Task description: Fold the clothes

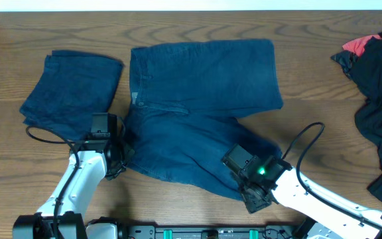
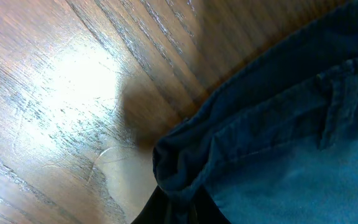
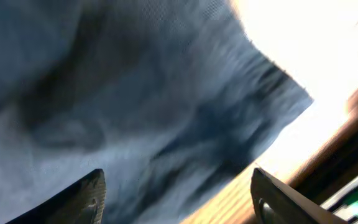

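Dark navy shorts [image 1: 197, 109] lie spread in the middle of the table, one leg toward the back, the other toward the front right. A folded matching pair [image 1: 71, 89] lies at the back left. My left gripper [image 1: 119, 154] is at the waistband's left corner; in the left wrist view it is shut on a bunched fold of the shorts [image 2: 185, 168]. My right gripper [image 1: 239, 171] is over the front leg's hem. In the right wrist view its fingers [image 3: 179, 196] are open, with the shorts' fabric [image 3: 123, 106] and table edge between them.
A pile of black clothes with a bit of red [image 1: 377, 86] lies at the right edge. The wooden table [image 1: 323, 73] shows between the garments. The arms' bases sit at the front edge.
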Tool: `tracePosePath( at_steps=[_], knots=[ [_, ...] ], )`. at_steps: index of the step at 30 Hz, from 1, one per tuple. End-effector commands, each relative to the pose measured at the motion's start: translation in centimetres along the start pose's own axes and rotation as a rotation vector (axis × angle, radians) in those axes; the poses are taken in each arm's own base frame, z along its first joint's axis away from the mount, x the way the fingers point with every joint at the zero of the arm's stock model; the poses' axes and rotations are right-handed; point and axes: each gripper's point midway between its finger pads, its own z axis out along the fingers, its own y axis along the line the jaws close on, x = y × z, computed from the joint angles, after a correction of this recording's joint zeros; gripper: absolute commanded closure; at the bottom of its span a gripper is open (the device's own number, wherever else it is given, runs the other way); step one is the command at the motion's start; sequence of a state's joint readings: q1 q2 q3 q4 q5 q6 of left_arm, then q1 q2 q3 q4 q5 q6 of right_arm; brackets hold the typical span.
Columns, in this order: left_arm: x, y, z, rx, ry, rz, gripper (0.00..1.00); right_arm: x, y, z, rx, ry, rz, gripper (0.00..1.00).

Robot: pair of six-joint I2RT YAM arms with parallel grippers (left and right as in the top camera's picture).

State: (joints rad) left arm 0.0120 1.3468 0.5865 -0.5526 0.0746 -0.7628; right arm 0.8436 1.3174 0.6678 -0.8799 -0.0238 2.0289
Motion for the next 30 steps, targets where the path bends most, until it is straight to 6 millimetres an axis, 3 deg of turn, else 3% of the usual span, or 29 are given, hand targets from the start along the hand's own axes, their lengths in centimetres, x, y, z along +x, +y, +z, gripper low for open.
tracePosePath(
  at_steps=[1,12,19,26,30],
  knots=[
    [0.3,0.5,0.2,-0.018,0.01,-0.006,0.92,-1.5,0.4,-0.2,-0.03,-0.075,0.032,0.27],
    [0.4,0.4,0.2,-0.012,0.016,-0.007,0.92,-0.7,-1.7,0.2,0.058,-0.02,0.026,0.31],
    [0.5,0.3,0.2,-0.005,0.024,-0.007,0.92,-0.7,-1.4,0.3,0.041,-0.023,0.022,0.3],
    [0.6,0.2,0.2,-0.001,0.03,-0.007,0.92,-0.5,-0.3,3.1,-0.036,0.007,0.021,0.3],
    [0.7,0.3,0.2,-0.003,0.032,-0.006,0.92,-0.4,-0.4,3.4,-0.036,0.026,0.03,0.3]
  ],
)
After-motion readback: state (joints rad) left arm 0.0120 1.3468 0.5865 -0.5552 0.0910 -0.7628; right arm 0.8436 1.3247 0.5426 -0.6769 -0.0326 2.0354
